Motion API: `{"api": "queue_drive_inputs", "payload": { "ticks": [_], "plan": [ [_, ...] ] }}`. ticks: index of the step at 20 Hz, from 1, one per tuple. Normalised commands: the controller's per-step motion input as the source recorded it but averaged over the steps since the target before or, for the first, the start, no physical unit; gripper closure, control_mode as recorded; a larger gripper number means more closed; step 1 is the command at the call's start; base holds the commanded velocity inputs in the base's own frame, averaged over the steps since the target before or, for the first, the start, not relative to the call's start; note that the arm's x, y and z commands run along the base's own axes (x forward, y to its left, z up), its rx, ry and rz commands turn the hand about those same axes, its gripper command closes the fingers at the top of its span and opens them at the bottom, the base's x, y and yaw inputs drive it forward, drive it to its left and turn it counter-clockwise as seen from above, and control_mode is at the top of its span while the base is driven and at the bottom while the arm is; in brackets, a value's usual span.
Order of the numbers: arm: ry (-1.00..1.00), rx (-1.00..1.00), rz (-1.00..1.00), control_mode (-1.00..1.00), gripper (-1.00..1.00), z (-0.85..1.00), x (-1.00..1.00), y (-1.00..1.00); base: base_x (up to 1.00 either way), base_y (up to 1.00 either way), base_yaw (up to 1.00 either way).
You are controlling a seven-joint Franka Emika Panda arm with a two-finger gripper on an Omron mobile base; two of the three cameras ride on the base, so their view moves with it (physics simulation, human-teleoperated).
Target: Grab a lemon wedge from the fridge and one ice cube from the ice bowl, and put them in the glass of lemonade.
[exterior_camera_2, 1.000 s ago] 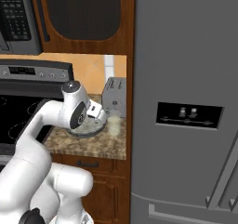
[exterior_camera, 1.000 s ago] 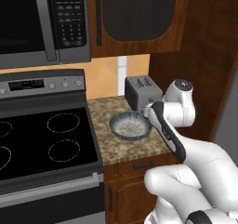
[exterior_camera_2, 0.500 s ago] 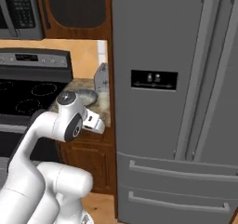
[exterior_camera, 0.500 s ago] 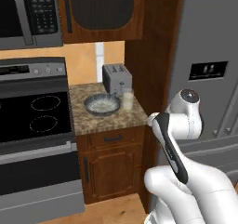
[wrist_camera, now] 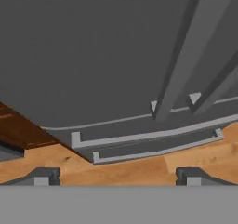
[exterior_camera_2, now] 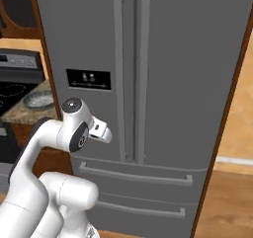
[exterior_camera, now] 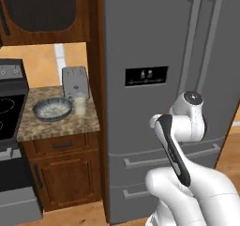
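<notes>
The tall grey fridge [exterior_camera: 150, 42] fills the space ahead, both doors shut, its long handles [exterior_camera_2: 129, 74] side by side at the middle. The lemon wedge is hidden. On the counter to the left, the ice bowl [exterior_camera: 51, 109] lies beside the small glass of lemonade [exterior_camera: 80, 105]. My gripper [wrist_camera: 117, 177] is open and holds nothing, and it points low at the fridge [wrist_camera: 93, 56] near the two drawer handles [wrist_camera: 148, 137]. The hand [exterior_camera_2: 101, 131] sits a short way off the left door, below the dispenser panel [exterior_camera_2: 89, 79].
A grey toaster [exterior_camera: 75, 81] stands behind the glass against the wall. The black stove [exterior_camera: 7, 108] lies at the far left. Wooden cabinets [exterior_camera: 61, 169] sit under the counter, and wood floor [exterior_camera_2: 227, 202] stretches to the right of the fridge.
The base has driven to the right, so the views have swung from the counter to the fridge front. The counter things kept their places. The arm has stayed folded.
</notes>
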Motion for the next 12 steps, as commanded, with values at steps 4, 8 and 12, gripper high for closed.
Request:
{"api": "queue_drive_inputs", "payload": {
  "ticks": [4,8,12],
  "plan": [
    [0.00,0.00,0.00,1.00,-1.00,0.00,0.00,0.00,-0.37,-0.74,0.00],
    [0.00,0.00,0.00,1.00,-1.00,0.00,0.00,0.00,-0.83,-0.59,-0.01],
    [0.00,0.00,0.00,1.00,-1.00,0.00,0.00,0.00,-0.71,-0.02,0.04]
  ]
}}
